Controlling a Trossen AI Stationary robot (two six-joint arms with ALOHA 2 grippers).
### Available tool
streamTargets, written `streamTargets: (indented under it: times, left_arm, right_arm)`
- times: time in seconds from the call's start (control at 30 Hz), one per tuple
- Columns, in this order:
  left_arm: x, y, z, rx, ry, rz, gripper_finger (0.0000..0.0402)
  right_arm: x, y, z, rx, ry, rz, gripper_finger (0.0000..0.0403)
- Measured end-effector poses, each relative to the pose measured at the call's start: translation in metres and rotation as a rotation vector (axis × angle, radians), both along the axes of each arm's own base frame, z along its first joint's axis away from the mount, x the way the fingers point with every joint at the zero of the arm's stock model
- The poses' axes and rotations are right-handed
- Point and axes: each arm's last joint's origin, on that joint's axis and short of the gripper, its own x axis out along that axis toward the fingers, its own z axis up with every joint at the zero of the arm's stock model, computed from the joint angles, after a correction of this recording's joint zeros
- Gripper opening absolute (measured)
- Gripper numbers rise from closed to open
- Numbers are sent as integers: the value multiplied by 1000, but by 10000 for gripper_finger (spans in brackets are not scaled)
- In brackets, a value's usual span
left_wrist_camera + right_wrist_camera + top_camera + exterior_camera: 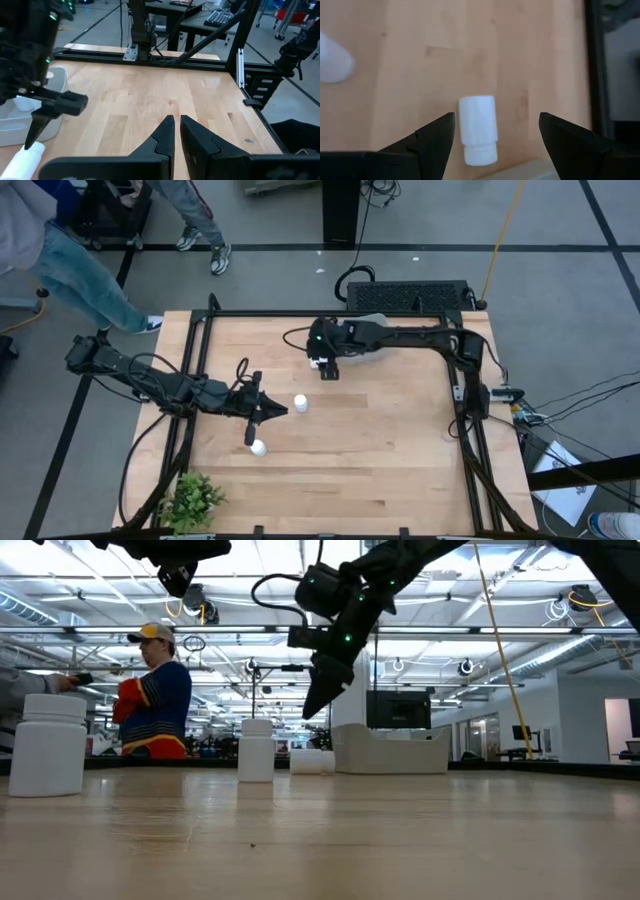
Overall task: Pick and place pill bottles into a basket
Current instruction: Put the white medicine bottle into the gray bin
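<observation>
Pale wooden planks of the table (pixel 380 450) carry two upright pill bottles: the nearest bottle (pixel 259 447) beside the left gripper (pixel 252 423), whose jaws are pressed nearly together and hold nothing, and the second bottle (pixel 300 403) just beyond. Farther back, the right gripper (pixel 495 131) points down with jaws spread wide, empty, over a lying bottle (pixel 478 129) beside the basket (pixel 390 750). Behind the table stands a person (pixel 155 695).
</observation>
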Motion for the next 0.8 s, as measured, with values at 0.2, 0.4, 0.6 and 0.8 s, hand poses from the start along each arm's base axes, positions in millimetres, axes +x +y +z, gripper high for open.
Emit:
streamTargets:
  times: [0.2,0.4,0.6,0.8]
  left_arm:
    - [0,0,-2,11,16,-3,35]
    - [-1,0,-2,7,20,-13,35]
    - [-1,0,-2,3,20,-13,35]
    - [-1,0,-2,2,19,-13,35]
  right_arm:
    - [4,-10,-20,43,119,-19,276]
    - [2,10,-28,28,224,17,265]
    - [1,10,-34,58,242,36,263]
    - [4,11,-54,65,289,44,263]
